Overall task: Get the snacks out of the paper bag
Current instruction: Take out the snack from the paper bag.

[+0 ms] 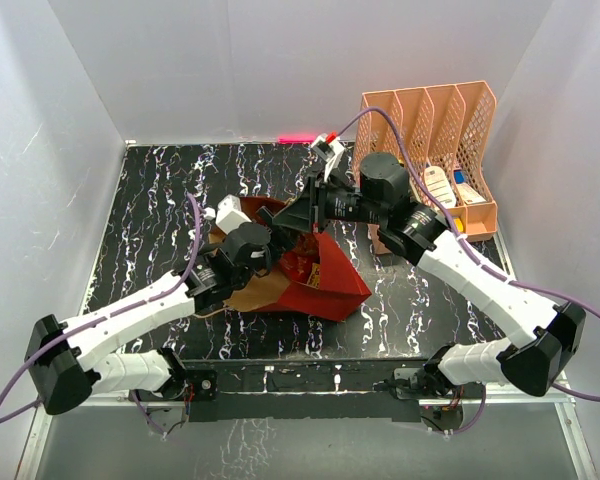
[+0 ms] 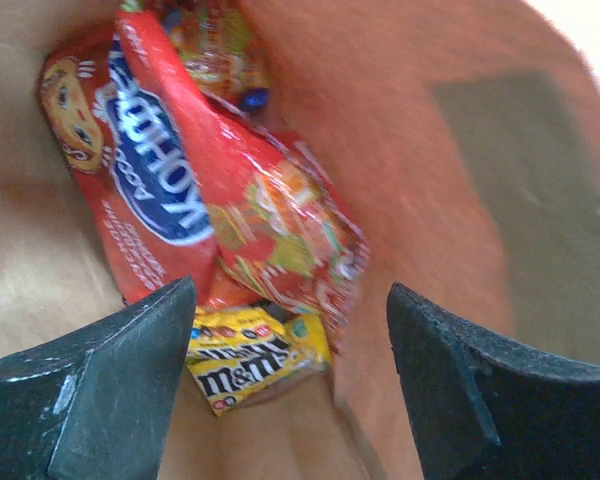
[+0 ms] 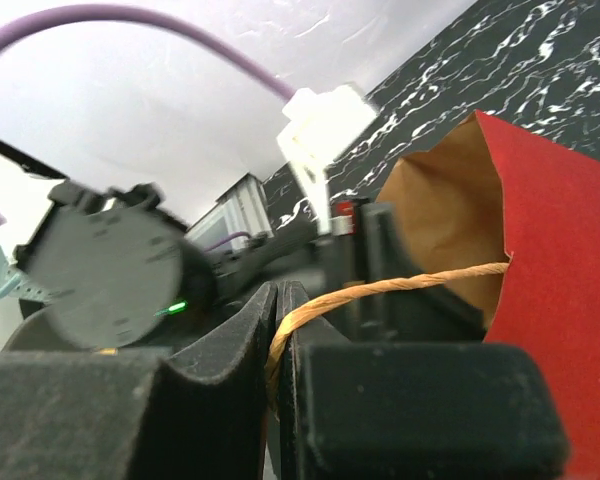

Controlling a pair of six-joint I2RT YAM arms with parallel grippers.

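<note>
The paper bag (image 1: 325, 285), dark red outside and brown inside, lies on its side mid-table with its mouth toward the left arm. My left gripper (image 2: 290, 380) is inside the mouth, jaws wide open with nothing between them. Just ahead of it lie the snacks: a large red crinkly bag (image 2: 150, 180), a red multicoloured packet (image 2: 290, 235) and a yellow candy packet (image 2: 242, 365) at the bottom. My right gripper (image 3: 280, 330) is shut on the bag's twisted brown cord handle (image 3: 400, 287), holding the upper edge (image 3: 450, 190) lifted. From above, the right gripper (image 1: 308, 212) sits over the bag's far rim.
A peach mesh file rack (image 1: 435, 150) with small items stands at the back right, close behind the right arm. A pink object (image 1: 298, 137) lies at the table's far edge. The black marbled table (image 1: 160, 200) is boxed in by white walls.
</note>
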